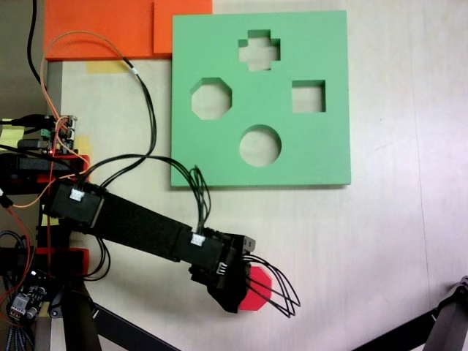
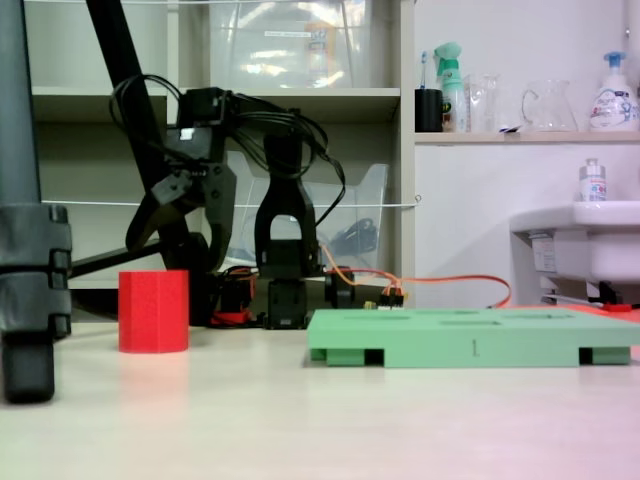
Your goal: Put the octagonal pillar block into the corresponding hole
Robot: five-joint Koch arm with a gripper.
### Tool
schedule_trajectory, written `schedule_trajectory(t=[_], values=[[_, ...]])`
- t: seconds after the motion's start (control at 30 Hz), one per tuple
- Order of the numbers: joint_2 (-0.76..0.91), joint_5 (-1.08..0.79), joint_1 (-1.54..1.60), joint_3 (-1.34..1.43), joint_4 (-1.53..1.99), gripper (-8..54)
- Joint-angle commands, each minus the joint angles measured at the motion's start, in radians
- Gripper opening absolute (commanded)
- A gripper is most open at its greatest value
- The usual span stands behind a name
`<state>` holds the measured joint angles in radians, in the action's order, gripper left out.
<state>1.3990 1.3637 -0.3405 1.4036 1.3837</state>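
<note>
The red octagonal pillar block (image 2: 153,311) stands upright on the pale table, to the left of and apart from the green foam board (image 2: 470,340). In a fixed view from above, the block (image 1: 259,284) lies below the board (image 1: 329,146), partly covered by the arm's head. My gripper (image 2: 175,248) hangs just above the block with its jaws spread wider than the block, open and holding nothing. From above, the gripper (image 1: 245,291) sits over the block's left part. The eight-sided corresponding hole (image 1: 211,99) is at the board's left side.
The board also has a cross cutout (image 1: 259,50), a square cutout (image 1: 308,96) and a round cutout (image 1: 260,145). Orange foam sheets (image 1: 102,29) lie at the top left. A dark stand leg (image 1: 446,322) crosses the bottom right corner; cables trail from the arm base (image 1: 58,146).
</note>
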Motion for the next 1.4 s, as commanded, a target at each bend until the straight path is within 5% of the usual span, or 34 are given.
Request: schedule_trajectory(t=[0.0, 0.63, 0.73, 0.93, 1.37], values=[[-0.003, 0.011, -0.018, -0.052, -0.052, 52.2], [-0.17, -0.054, -0.057, -0.08, -0.083, 51.5], [-0.184, -0.049, -0.04, -0.064, -0.077, 33.4], [-0.184, -0.035, -0.057, -0.002, -0.048, 21.4], [0.008, 0.012, -0.006, 0.008, 0.112, 18.3]])
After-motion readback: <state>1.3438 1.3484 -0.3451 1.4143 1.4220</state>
